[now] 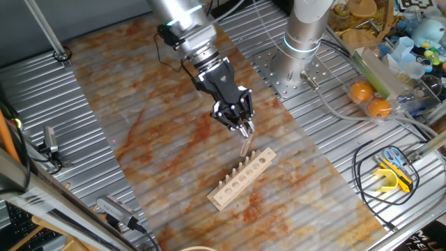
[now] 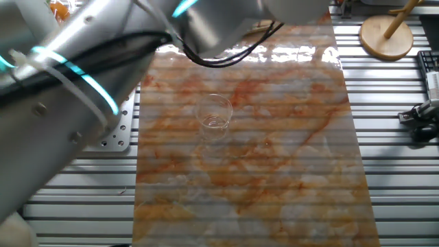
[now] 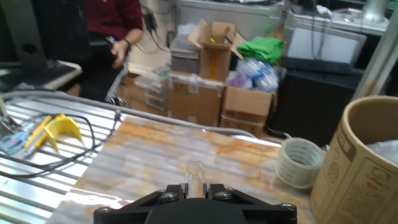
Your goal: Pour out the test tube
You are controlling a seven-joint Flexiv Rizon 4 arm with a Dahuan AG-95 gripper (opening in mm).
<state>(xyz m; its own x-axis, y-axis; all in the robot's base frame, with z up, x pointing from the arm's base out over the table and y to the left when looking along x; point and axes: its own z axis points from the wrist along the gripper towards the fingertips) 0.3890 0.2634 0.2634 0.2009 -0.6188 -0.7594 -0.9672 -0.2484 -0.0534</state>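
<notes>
The hand view shows the test tube (image 3: 196, 176) between the gripper (image 3: 195, 191) fingers.

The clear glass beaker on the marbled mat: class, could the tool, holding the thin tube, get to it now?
Probably yes. The tool grips the thin clear glass test tube above the pale wooden rack; the clear glass beaker stands alone on the mat, nothing around it.
</notes>
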